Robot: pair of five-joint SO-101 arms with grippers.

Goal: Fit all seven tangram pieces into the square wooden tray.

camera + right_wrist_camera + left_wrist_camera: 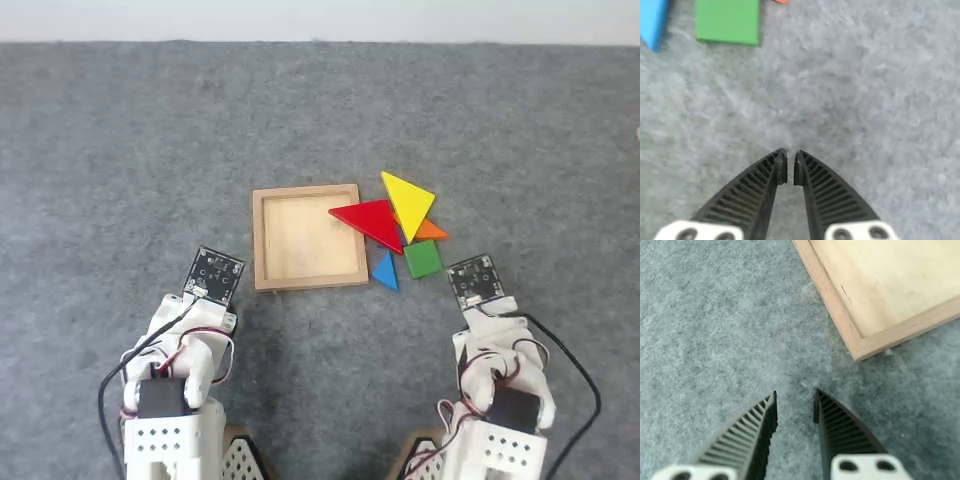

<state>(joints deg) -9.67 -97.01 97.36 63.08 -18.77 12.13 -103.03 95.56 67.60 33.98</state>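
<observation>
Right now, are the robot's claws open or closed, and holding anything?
Left gripper: open a little, holding nothing.
Right gripper: closed, holding nothing.

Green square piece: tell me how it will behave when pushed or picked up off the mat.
The green square looks flat, thin and rigid, so it will probably slide rather than roll or tip. The fuzzy grey mat likely adds drag, so an off-centre push may turn it. It lies flush on the mat, so its low edges could be hard to pinch.
</observation>
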